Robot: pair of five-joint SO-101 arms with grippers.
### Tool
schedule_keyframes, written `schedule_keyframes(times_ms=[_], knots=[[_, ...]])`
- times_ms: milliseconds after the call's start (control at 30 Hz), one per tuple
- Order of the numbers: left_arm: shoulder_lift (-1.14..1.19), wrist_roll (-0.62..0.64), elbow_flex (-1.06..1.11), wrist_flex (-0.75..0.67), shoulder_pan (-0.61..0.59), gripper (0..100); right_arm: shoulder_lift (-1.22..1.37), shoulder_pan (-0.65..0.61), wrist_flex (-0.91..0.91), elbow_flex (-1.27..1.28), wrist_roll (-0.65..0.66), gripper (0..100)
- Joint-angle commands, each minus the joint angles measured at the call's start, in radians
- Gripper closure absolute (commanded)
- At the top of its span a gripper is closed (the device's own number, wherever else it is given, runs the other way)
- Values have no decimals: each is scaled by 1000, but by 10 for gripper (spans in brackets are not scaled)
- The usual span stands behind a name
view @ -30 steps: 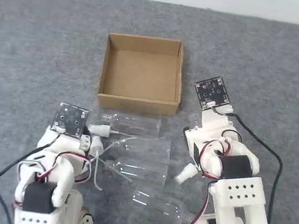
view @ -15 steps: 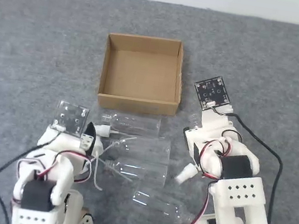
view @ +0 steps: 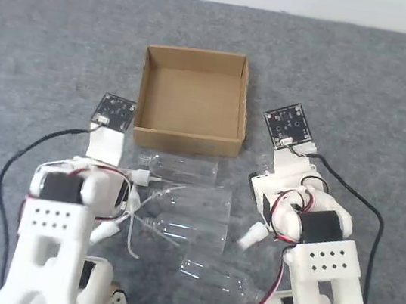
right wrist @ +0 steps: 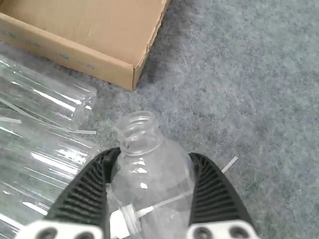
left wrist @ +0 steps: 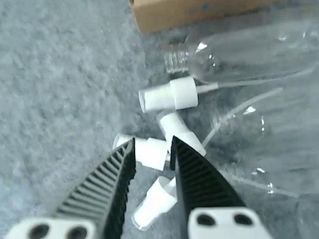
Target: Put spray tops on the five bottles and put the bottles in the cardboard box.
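Observation:
Several clear bottles lie on the grey mat in front of the cardboard box [view: 191,101]; one [view: 185,168] lies nearest the box and another [view: 219,277] nearest the arms. White spray tops [left wrist: 167,97] with thin tubes lie loose beside the bottle necks. My left gripper [left wrist: 152,144] is open just above one spray top [left wrist: 147,152], its fingers straddling it. My right gripper [right wrist: 153,155] is shut on a clear bottle [right wrist: 137,130] with a bare open neck, right of the box's front corner [right wrist: 133,74]. A spray top [view: 251,236] lies under the right arm.
The box [right wrist: 75,25] stands open with nothing inside. Grey mat [view: 364,99] stretches free to the right and left of the box. A black cable [view: 9,169] loops beside the left arm.
The left arm has swung forward, its wrist camera board now near the box's front left corner. The right arm and its bottle have not moved.

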Motion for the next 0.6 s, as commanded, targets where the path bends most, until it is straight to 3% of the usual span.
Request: schedule_keyframes(times_ms=[0,133,267,567], knots=[[81,-5,-62,-41,5,887,-28,5,-19,-5,-5,993],[132,66,-61,-61,60,883,-28,5,-19,-5,-3,993],[186,180,-68,-75,172,818,-28,5,-19,-5,-3,993],[336,255,-70,-167,181,806,-28,5,-18,-3,-2,993]])
